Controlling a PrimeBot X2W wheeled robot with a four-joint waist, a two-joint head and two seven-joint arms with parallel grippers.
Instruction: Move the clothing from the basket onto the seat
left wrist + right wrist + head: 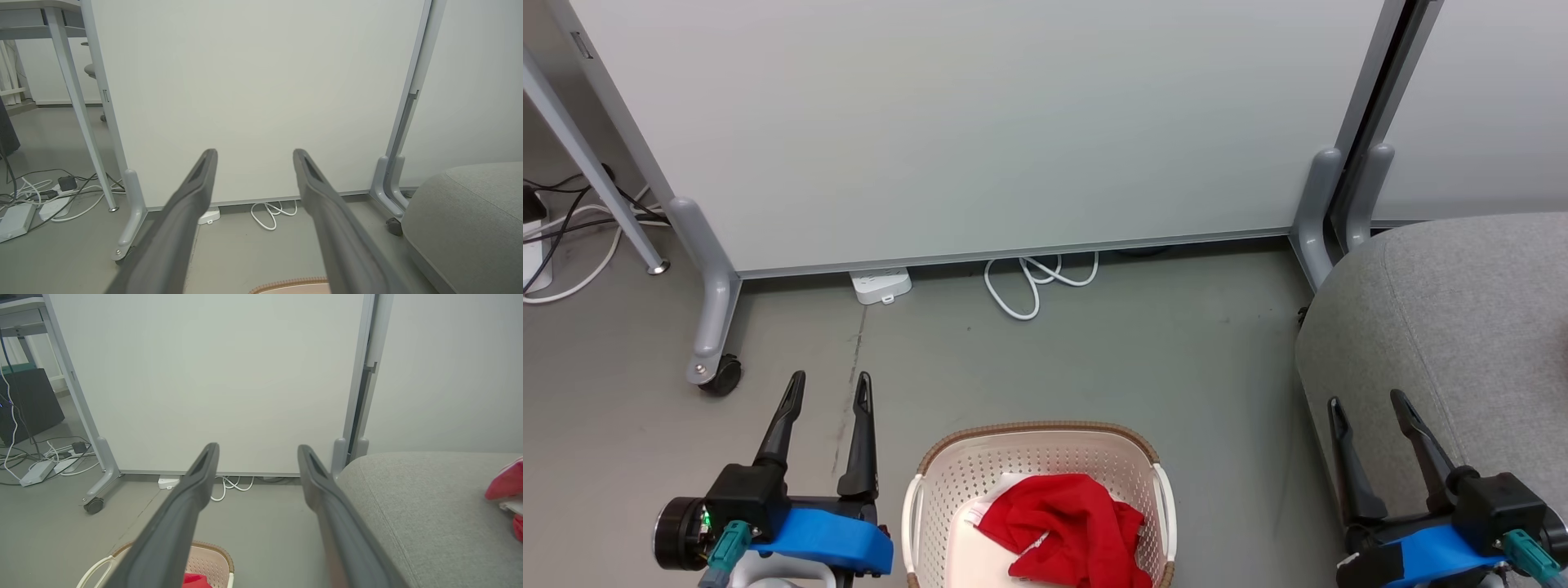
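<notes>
L gripper (832,377), R gripper (1365,398): jaws apart, empty. Btwn them oval cream perforated plastic basket (980,465), red fabric garment (1070,514) crumpled inside. Big grey upholstered seat (1445,310) at right.

The left gripper (254,153), fingers spread wide, points at a white panel (261,81); the basket (288,282) shows at the bottom edge, the seat (470,220) at right.
</notes>
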